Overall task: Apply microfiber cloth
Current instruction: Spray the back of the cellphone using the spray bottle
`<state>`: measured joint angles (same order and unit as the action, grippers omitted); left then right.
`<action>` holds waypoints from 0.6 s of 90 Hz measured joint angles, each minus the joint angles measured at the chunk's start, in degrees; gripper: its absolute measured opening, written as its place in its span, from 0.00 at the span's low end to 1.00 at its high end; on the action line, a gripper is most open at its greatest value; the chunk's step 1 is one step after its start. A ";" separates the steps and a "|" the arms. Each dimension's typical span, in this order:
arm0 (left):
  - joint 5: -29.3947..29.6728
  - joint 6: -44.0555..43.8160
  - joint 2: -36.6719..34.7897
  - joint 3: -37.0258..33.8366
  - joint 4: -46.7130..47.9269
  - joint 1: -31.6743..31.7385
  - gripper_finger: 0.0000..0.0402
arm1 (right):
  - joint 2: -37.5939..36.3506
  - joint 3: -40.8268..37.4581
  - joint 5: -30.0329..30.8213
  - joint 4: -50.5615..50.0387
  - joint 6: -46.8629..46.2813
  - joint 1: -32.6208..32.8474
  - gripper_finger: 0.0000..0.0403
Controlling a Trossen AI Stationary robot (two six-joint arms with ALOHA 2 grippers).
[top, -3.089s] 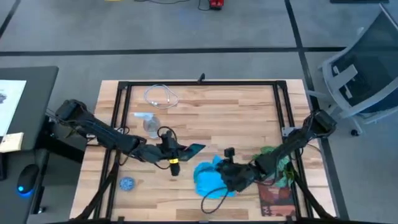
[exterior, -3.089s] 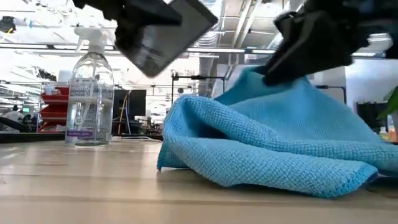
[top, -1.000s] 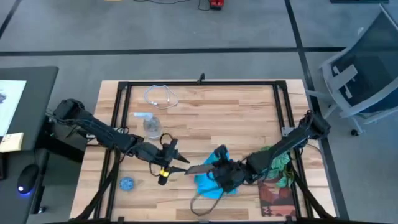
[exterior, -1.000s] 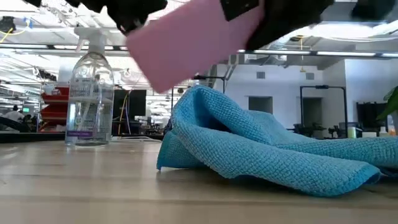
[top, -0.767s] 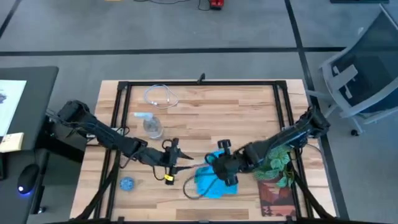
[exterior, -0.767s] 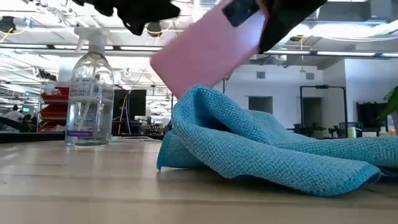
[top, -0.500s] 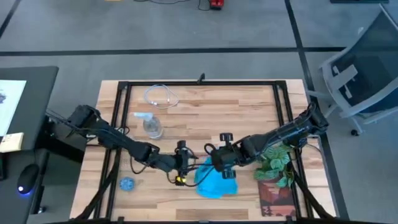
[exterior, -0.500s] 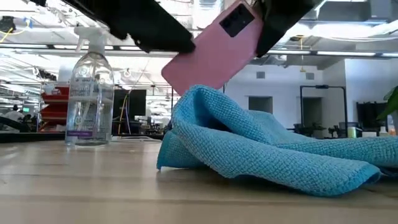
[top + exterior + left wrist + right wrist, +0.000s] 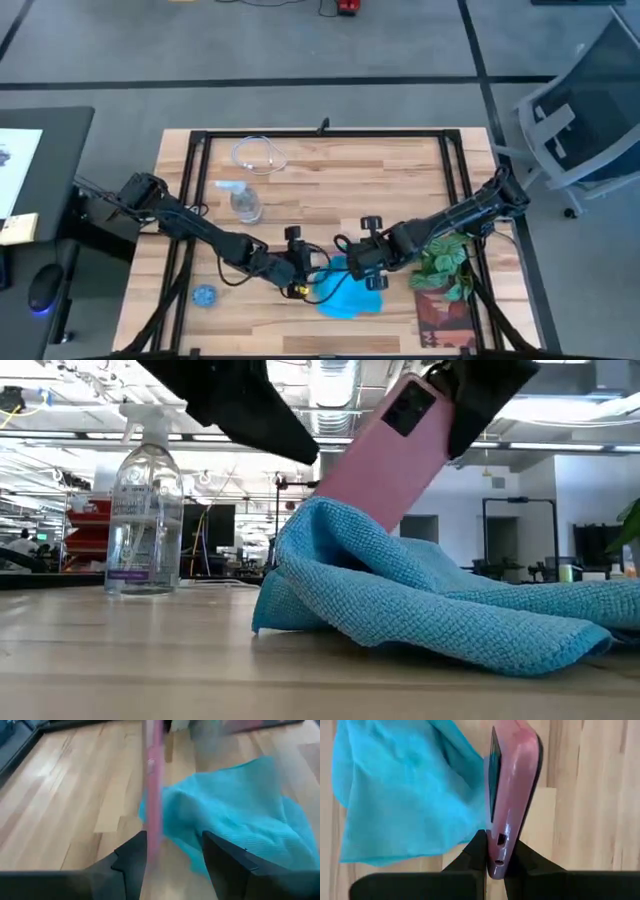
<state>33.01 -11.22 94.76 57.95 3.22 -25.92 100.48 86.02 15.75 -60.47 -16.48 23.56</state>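
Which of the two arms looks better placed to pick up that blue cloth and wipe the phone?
The left: its pincer is open and empty right by the microfiber cloth, while the right pincer is already clamped on the pink phone.

The near middle of the table (image 9: pixel 400 170) is crowded: the crumpled microfiber cloth (image 9: pixel 345 290) lies there, with the right gripper (image 9: pixel 368 262) pinching a pink phone (image 9: pixel 385 445) tilted just above it and the left gripper (image 9: pixel 298 268), fingers apart, just beside. A spray bottle (image 9: pixel 243 202), a cable loop (image 9: pixel 258 155), a plant (image 9: pixel 445 262) and a blue disc (image 9: pixel 204 295) block other spots; the far middle lies bare
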 joint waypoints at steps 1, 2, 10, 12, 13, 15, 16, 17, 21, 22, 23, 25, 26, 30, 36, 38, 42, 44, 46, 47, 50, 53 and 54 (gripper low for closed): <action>0.00 -0.01 0.00 0.00 -0.01 0.09 0.41 | 0.00 0.00 -0.01 0.10 0.01 0.11 0.04; 0.00 -0.03 0.00 0.00 -0.04 0.19 0.41 | 0.00 0.00 -0.02 0.19 0.01 0.22 0.04; -0.04 -0.10 0.69 0.00 -1.61 1.20 0.42 | 0.00 0.00 -0.02 1.29 0.01 0.52 0.04; -0.27 0.10 0.93 0.00 -2.39 1.39 0.43 | 0.00 0.00 -0.07 1.58 0.01 0.52 0.04; -0.50 0.31 1.02 -0.01 -2.72 1.47 0.43 | 0.00 0.00 -0.15 1.70 0.01 0.52 0.04; -1.19 0.95 1.18 -0.07 -3.22 1.59 0.43 | 0.00 0.00 -0.39 1.94 0.01 0.52 0.04; -1.62 1.30 1.26 -0.11 -3.48 1.64 0.43 | 0.00 0.00 -0.45 2.04 0.01 0.52 0.04; -1.97 1.65 1.46 -0.15 -3.90 1.80 0.43 | 0.00 -0.01 -0.49 2.16 0.04 0.51 0.04; -4.12 2.93 2.60 -0.14 -7.43 2.42 0.44 | 0.00 -0.02 -0.74 2.64 0.26 0.47 0.04; -4.66 3.16 2.83 -0.09 -8.41 2.51 0.44 | 0.00 -0.02 -0.74 2.79 0.27 0.47 0.04; -4.94 3.32 3.07 -0.04 -9.15 2.57 0.44 | 0.00 -0.01 -0.75 2.95 0.31 0.47 0.04; -5.22 3.60 3.60 0.02 -10.18 2.62 0.44 | 0.00 0.00 -0.76 3.19 0.40 0.47 0.04; -5.32 3.69 3.90 0.02 -10.54 2.63 0.44 | 0.00 0.00 -0.76 3.23 0.43 0.47 0.04; -5.55 3.81 5.30 0.10 -11.63 2.65 0.44 | 0.00 0.00 -0.78 2.94 0.43 0.40 0.04; -5.62 3.86 7.28 0.54 -11.94 2.65 0.43 | 0.00 0.00 -0.79 3.26 0.45 0.34 0.04; -5.62 3.77 7.81 0.65 -11.87 2.65 0.43 | 0.00 0.00 -0.79 3.21 0.45 0.35 0.04; -5.37 2.85 8.79 1.14 -11.62 2.63 0.39 | 0.00 -0.02 -0.79 3.20 0.45 0.36 0.04; -5.24 2.36 9.19 1.46 -11.70 2.63 0.37 | 0.00 0.00 -0.79 3.26 0.45 0.36 0.04; -5.05 1.90 9.44 1.71 -11.85 2.63 0.34 | 0.00 -0.01 -0.80 3.21 0.48 0.36 0.04; -4.95 1.71 9.50 1.77 -11.88 2.63 0.32 | 0.00 -0.02 -0.82 3.19 0.50 0.37 0.05; -4.66 1.20 9.55 1.85 -11.68 2.63 0.26 | 0.00 -0.02 -0.85 3.25 0.54 0.43 0.05; -4.51 0.75 9.67 1.98 -11.62 2.63 0.20 | 0.00 -0.02 -0.86 3.48 0.55 0.41 0.06; -4.42 0.62 9.78 2.09 -11.65 2.63 0.17 | 0.00 -0.02 -0.92 3.49 0.62 0.41 0.06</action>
<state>28.59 -10.60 104.54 60.04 -8.42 -23.29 100.49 86.00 14.83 -56.98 -15.86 23.97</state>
